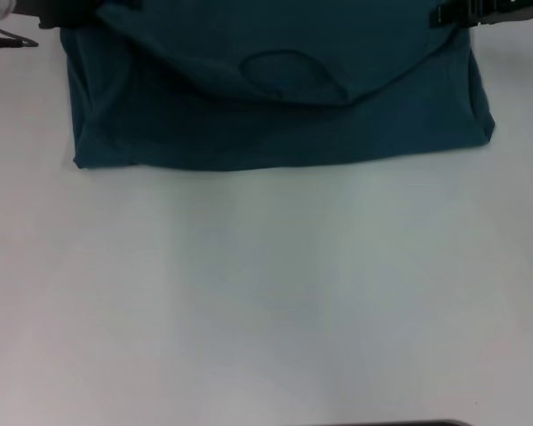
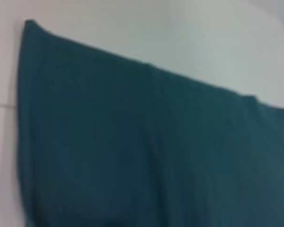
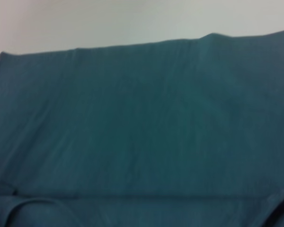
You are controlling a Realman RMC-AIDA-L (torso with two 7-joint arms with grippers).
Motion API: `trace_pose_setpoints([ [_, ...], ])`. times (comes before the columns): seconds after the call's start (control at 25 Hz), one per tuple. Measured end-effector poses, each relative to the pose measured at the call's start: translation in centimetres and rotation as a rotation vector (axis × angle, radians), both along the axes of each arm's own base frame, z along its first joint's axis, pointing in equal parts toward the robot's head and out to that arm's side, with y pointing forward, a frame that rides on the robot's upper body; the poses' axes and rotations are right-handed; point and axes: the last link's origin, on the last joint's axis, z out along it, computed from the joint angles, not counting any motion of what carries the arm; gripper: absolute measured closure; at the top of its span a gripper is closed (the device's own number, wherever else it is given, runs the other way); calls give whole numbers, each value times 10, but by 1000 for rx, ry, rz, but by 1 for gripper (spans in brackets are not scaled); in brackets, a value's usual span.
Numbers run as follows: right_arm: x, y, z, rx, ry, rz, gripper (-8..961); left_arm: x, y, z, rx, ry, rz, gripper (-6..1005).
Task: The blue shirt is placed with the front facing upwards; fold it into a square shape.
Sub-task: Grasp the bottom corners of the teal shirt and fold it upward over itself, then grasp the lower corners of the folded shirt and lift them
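Observation:
The blue shirt [image 1: 275, 133] lies across the far part of the white table, with its near edge straight. Its upper part, with the round neckline [image 1: 289, 75], is turned over toward me and sags in a curve between the two arms. At the far left corner of that flap is my left gripper [image 1: 71, 16], and my right gripper [image 1: 453, 15] is at the far right corner. Each is partly open at the cloth. Teal fabric [image 2: 132, 142] fills the left wrist view, and the right wrist view shows the same cloth [image 3: 142, 132]. No lettering shows.
The white table [image 1: 266, 302] stretches bare from the shirt's near edge toward me. A thin dark cable [image 1: 9, 40] lies at the far left beside the shirt. A dark strip [image 1: 400, 423] shows at the near edge.

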Motion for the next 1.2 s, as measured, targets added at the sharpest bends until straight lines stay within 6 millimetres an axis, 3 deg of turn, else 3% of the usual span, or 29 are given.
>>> trace_pose_setpoints([
  [0.2, -2, -6, 2, -39, 8, 6, 379, 0, -5, 7, -41, 10, 37, 342],
  [0.76, -5, -18, 13, -104, 37, 10, 383, -18, -41, 44, -116, -62, 86, 345],
  [1.2, 5, -52, 21, -145, 277, 51, 386, -53, -77, 54, -74, -214, 88, 349],
])
